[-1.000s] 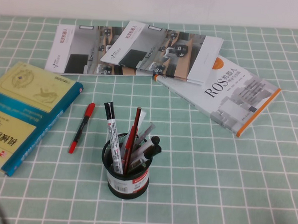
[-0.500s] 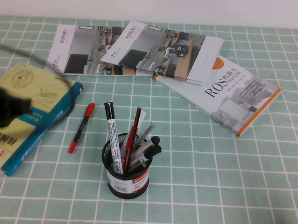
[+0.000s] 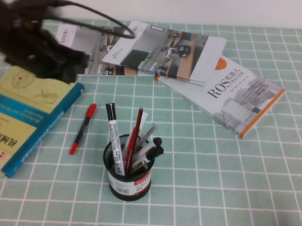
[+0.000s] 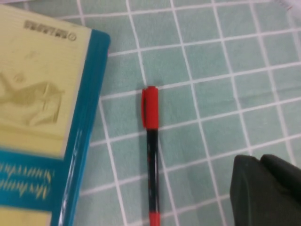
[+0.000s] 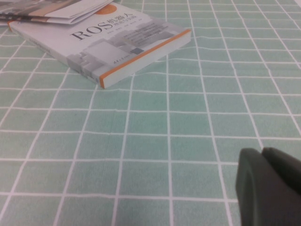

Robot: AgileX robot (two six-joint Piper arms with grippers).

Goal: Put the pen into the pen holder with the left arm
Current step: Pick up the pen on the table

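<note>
The pen point(image 3: 83, 128), with red cap, black barrel and red end, lies flat on the green checked cloth, left of the pen holder point(image 3: 127, 172). The holder is a black mesh cup with a white and red band, and it holds several pens. My left gripper point(image 3: 67, 63) hovers blurred above the far end of the teal book, beyond the pen. In the left wrist view the pen point(image 4: 151, 155) lies beside the book, and the gripper's fingers point(image 4: 263, 188) look closed together and empty. My right gripper point(image 5: 270, 188) shows only in the right wrist view, fingers together over bare cloth.
A yellow and teal book point(image 3: 24, 111) lies at the left, close to the pen; it also shows in the left wrist view point(image 4: 42, 108). Brochures point(image 3: 139, 49) lie at the back. A white ROS book point(image 3: 228, 94) lies at the right and also shows in the right wrist view point(image 5: 117, 44).
My left arm has come into view from the lower left and swung up and toward the far side over the teal book. The pen and the holder have not moved.
</note>
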